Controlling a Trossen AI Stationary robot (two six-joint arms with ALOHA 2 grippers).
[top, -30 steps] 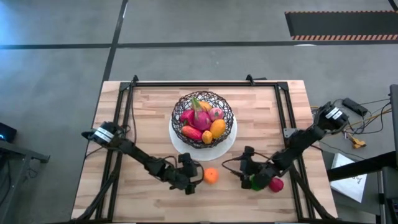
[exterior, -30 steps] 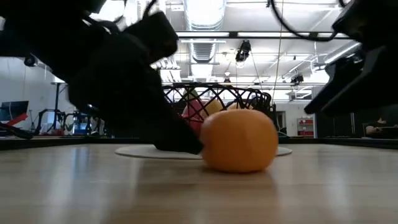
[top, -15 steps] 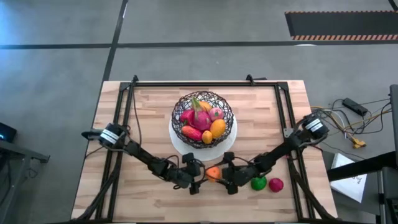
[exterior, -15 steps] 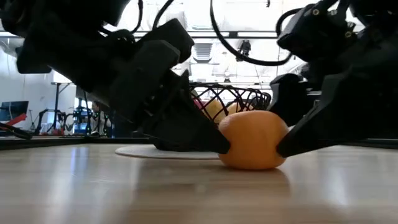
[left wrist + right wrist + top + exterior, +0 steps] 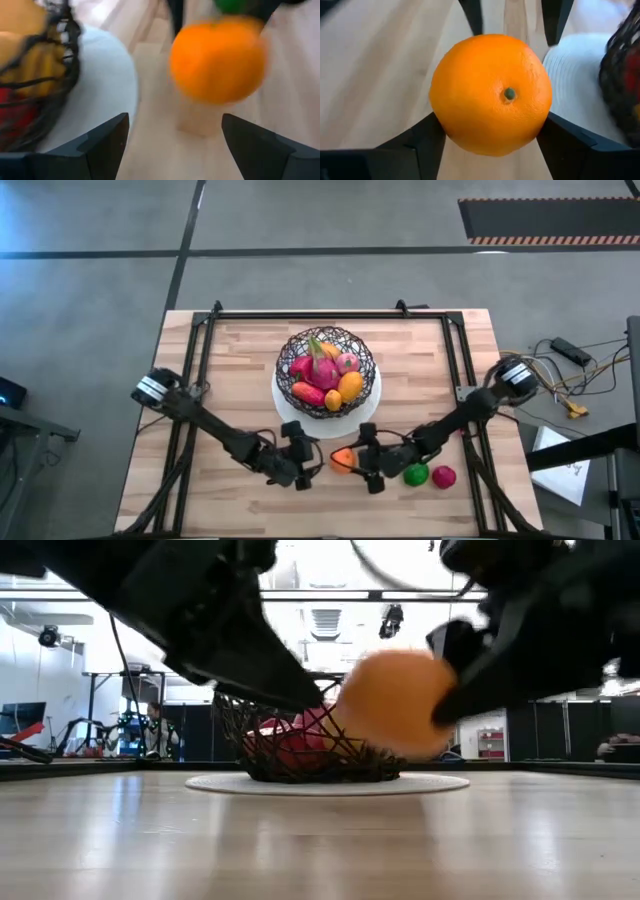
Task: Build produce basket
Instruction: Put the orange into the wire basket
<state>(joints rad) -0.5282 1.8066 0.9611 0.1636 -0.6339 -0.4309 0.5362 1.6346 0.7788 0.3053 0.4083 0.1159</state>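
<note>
One orange [image 5: 342, 460] sits pinched between the right gripper [image 5: 490, 132]'s two fingers (lifted clear of the wooden table [image 5: 240, 360] in the low view), just in front of the white plate [image 5: 288, 408] and the black wire basket [image 5: 326, 370] of produce on it. Facing it from the other side, the left gripper [image 5: 172, 142] has its fingers spread wide, holding nothing. Near the right arm lie a green fruit [image 5: 415, 474] and a magenta fruit [image 5: 444, 476].
</note>
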